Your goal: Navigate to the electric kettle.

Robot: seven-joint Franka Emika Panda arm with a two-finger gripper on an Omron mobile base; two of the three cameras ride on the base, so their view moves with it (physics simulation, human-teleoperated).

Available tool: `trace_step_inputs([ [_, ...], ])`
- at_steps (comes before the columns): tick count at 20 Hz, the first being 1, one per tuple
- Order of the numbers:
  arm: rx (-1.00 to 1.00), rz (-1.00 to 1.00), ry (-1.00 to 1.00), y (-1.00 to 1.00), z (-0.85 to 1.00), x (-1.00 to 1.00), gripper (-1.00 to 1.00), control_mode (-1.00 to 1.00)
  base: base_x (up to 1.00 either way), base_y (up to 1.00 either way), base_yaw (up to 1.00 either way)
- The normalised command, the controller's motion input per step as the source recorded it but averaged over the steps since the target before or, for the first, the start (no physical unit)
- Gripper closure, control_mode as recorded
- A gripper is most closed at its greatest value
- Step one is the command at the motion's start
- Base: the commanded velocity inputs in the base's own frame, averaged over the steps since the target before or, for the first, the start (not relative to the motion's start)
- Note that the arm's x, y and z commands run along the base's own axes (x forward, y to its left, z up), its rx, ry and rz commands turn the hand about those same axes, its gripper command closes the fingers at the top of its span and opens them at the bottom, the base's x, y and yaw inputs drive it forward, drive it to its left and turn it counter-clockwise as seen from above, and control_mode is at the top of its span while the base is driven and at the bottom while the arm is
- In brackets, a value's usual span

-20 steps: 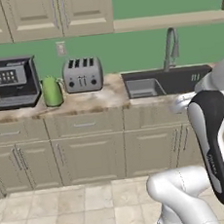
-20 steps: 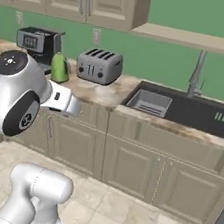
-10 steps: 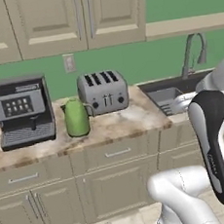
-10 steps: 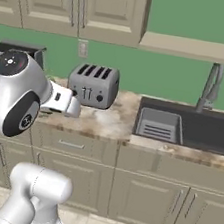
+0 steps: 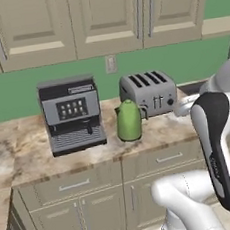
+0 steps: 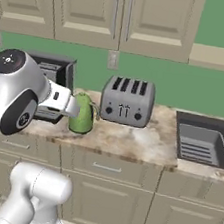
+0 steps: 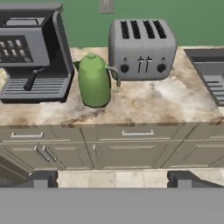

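Hand view first: closest to me, the gripper point(image 7: 112, 179) hangs above the floor tiles in front of the cabinets, its 2 dark fingertips point(image 7: 40, 179) set wide apart with nothing between them. Beyond them runs the row of beige cabinet doors and drawers point(image 7: 131, 135) under the marbled countertop point(image 7: 175, 103). On that counter stands the electric kettle point(image 7: 93, 80), lime green, upright, with a small knob on its domed top. It sits between the coffee machine point(image 7: 33, 52) on its left and the silver 4-slot toaster point(image 7: 141, 47) on its right, a little nearer the counter's front edge than either, close to both, though I cannot tell whether it touches them. From the left base view the kettle point(image 5: 129, 120) is near the middle, and from the right base view it point(image 6: 83, 113) is partly behind the white arm. Off to the right lies the dark sink point(image 6: 203, 142). Behind everything, a green wall carries an outlet point(image 5: 111, 63), with upper cabinets point(image 5: 102, 18) above.
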Motion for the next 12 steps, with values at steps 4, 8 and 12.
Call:
trace_step_inputs([
  [4,0.0,0.0,0.0,0.0,0.0,0.0,-1.0,1.0,0.74,-0.09,0.03],
  [8,0.0,0.0,0.0,0.0,0.0,0.0,-1.0,1.0,0.97,-0.19,0.01],
  [12,0.0,0.0,0.0,0.0,0.0,0.0,-1.0,1.0,1.0,0.36,0.0],
])
